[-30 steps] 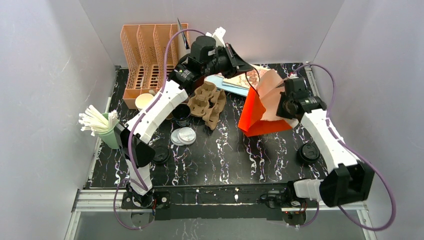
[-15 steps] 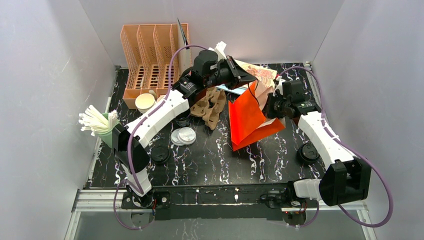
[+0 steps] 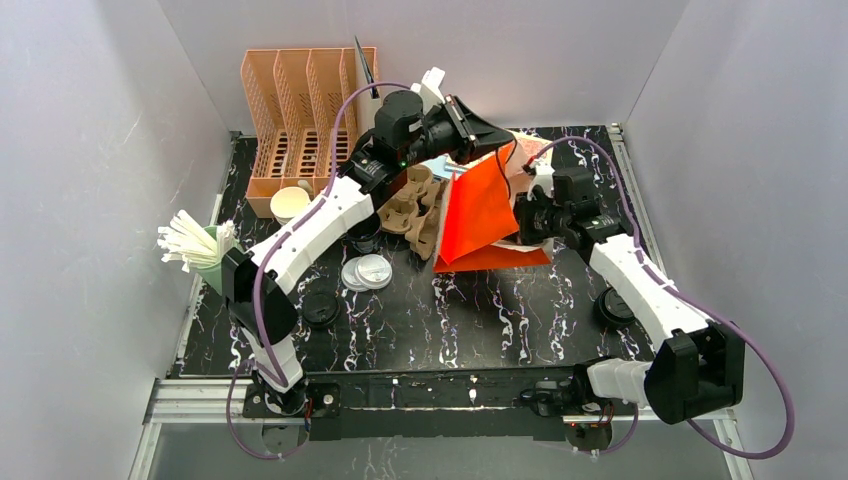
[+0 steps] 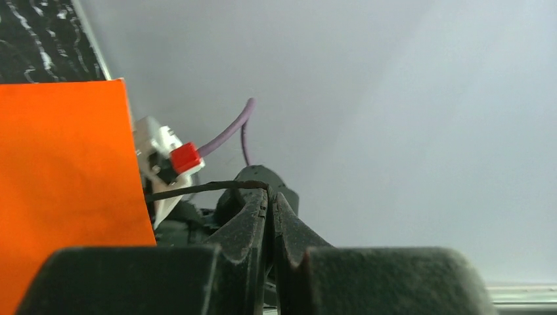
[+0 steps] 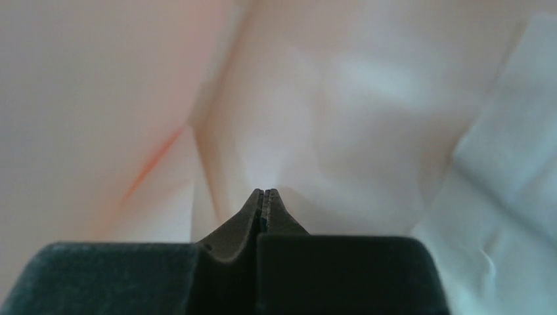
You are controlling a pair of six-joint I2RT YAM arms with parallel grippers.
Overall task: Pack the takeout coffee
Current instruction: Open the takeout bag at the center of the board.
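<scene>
Lids lie nearest the near edge of the tabletop (image 3: 480, 330): one black lid (image 3: 617, 303) by the right edge, beside the right arm, and another black lid (image 3: 322, 308) toward the left. Just beyond that one sit two pale round lids (image 3: 365, 272), overlapping. At the left edge stands a green cup (image 3: 215, 270) stuffed with white sticks.

Farther in, left of the middle, a black paper cup (image 3: 363, 233) stands upright against a brown cardboard cup carrier (image 3: 415, 205). Beside the carrier, in the far middle, an orange bag (image 3: 475, 210) is tipped up, leaning toward the carrier.

The right gripper (image 3: 522, 215) reaches into the bag from the right. In the right wrist view its jaws are pressed together and the bag's pale inner wall (image 5: 328, 98) creases toward their tips, so they look pinched on the paper.

The left gripper (image 3: 500, 133) hangs above the bag's far side. In the left wrist view its jaws are clamped on the bag's thin black handle (image 4: 203, 188), which runs off toward the orange panel (image 4: 66, 170).

A pale cream round thing stands near the far left corner, well apart from the bag, just in front of an orange slotted rack (image 3: 300, 110) at the far edge.
</scene>
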